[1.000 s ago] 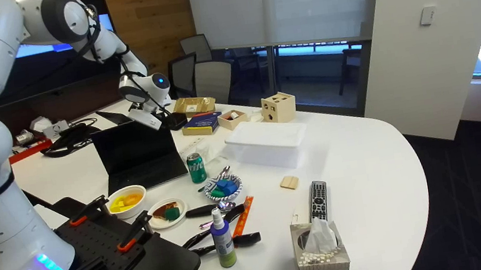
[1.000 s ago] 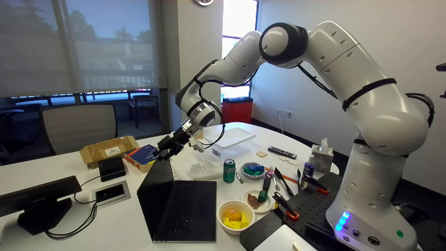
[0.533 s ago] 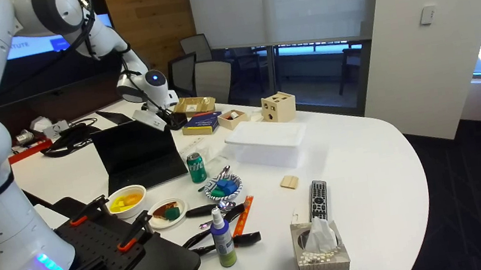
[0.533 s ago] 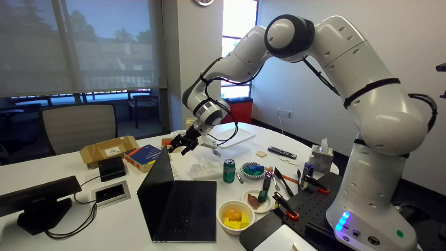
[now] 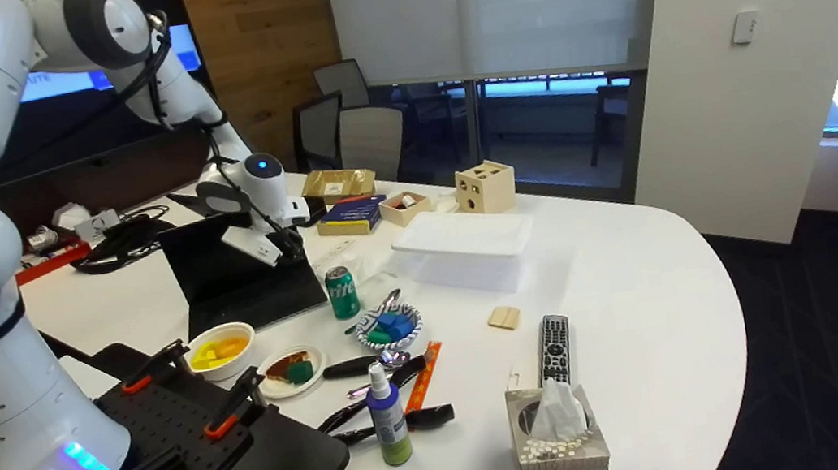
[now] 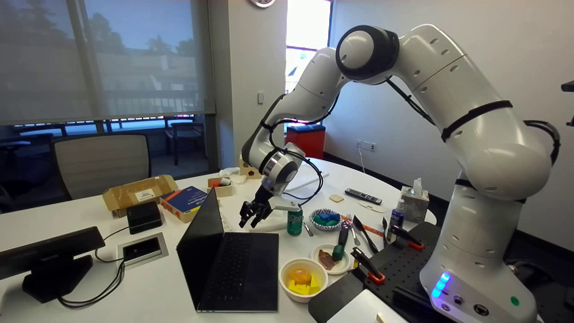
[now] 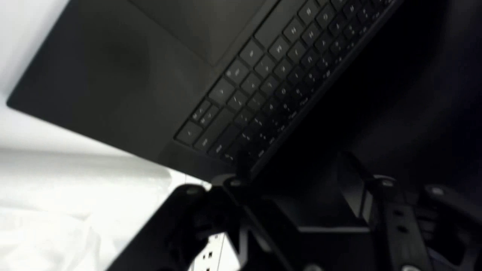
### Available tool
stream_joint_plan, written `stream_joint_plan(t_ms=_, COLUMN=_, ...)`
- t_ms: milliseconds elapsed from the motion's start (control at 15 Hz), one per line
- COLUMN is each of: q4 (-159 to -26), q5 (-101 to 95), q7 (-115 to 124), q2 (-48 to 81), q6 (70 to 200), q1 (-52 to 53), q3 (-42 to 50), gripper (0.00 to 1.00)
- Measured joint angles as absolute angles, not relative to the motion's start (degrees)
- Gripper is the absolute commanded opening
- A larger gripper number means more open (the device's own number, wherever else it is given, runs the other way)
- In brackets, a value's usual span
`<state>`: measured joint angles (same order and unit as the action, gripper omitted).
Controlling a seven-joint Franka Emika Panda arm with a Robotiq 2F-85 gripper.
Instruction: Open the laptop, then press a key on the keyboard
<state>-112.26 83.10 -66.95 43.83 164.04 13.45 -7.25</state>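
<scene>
A thin, matte black laptop (image 6: 244, 278) stands open on a smooth white counter (image 6: 148, 291), its flat lid (image 6: 201, 251) raised at a tilt. The black, jointed pincer (image 6: 248, 224), at the end of a glossy white arm (image 6: 309, 89), is near the end of the laptop by a green metal can (image 6: 294, 224), its jaws spread apart. A round white bowl (image 6: 284, 280) sits just beside the laptop. The wrist view brings out the keyboard (image 7: 271, 82), a grid of small squares with pale lettering, and the smooth touchpad (image 7: 207, 22). In an exterior view the pincer is hard to make out against the dark screen (image 5: 201, 261), while a pale wooden cube (image 5: 493, 189) with cut-out holes stands in full sight.
</scene>
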Motion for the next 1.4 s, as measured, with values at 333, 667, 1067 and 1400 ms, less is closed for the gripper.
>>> stream_joint_plan(t_ms=333, q4=-113.6, q5=74.4, q7=-55.2, q2=47.1, q6=164.1, q1=17.8, q3=-4.9, gripper=0.00)
stream_joint_plan(t_ms=667, q4=-113.5, q5=63.6, q7=-42.9, q2=49.4, q6=163.7, q1=22.5, q3=-2.0, gripper=0.00)
stream_joint_plan(t_ms=1067, q4=-113.2, q5=39.8, q7=-23.9, q2=49.9, q6=163.8, q1=18.5, q3=-6.5, gripper=0.00)
stream_joint_plan(t_ms=1400, q4=-111.8, q5=23.9, q7=-13.0, q2=51.7, q6=163.6, q1=12.9, q3=-11.3, gripper=0.00)
